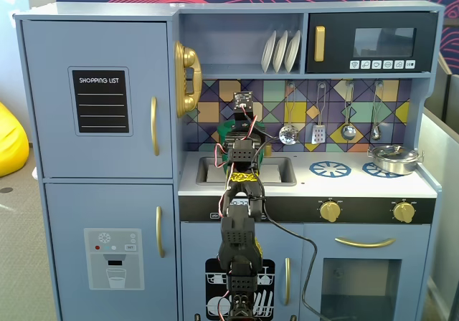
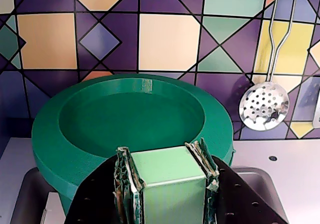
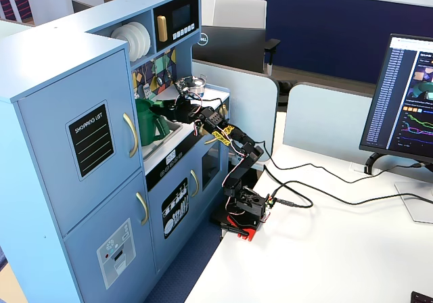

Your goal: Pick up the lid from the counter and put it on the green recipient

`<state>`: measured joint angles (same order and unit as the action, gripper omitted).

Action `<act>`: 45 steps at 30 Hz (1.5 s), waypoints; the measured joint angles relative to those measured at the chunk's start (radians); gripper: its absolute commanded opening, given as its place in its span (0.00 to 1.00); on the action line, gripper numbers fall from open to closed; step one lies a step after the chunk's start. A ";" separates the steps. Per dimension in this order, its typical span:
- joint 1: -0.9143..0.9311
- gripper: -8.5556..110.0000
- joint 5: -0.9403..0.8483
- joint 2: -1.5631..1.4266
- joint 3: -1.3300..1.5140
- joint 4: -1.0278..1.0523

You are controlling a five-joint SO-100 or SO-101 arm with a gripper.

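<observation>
My gripper (image 2: 164,156) is shut on the light-green rectangular knob (image 2: 167,181) of the lid (image 2: 125,114), a round green disc with a sunken middle that fills the wrist view. A darker green wall under the lid's left edge is the green recipient (image 2: 65,204). In a fixed view the tall green recipient (image 3: 150,128) stands in the sink area, with my gripper (image 3: 169,108) at its top. In the front fixed view the arm hides most of it and only a green patch (image 1: 225,129) shows. I cannot tell if the lid rests on the rim.
The sink (image 1: 280,170) lies under the arm. A blue burner ring (image 1: 330,168) and a shiny steel pot (image 1: 393,157) are on the counter to the right. A slotted steel ladle (image 2: 262,106) hangs on the tiled back wall close behind the lid.
</observation>
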<state>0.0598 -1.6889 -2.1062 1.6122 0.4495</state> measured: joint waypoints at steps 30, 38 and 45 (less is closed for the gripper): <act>-0.003 0.29 0.075 -0.522 0.276 0.474; -0.006 0.07 0.189 -0.793 0.790 0.704; -0.061 0.08 0.152 -1.000 1.175 0.862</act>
<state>-0.0015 -1.5370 -3.1063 2.7872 1.3116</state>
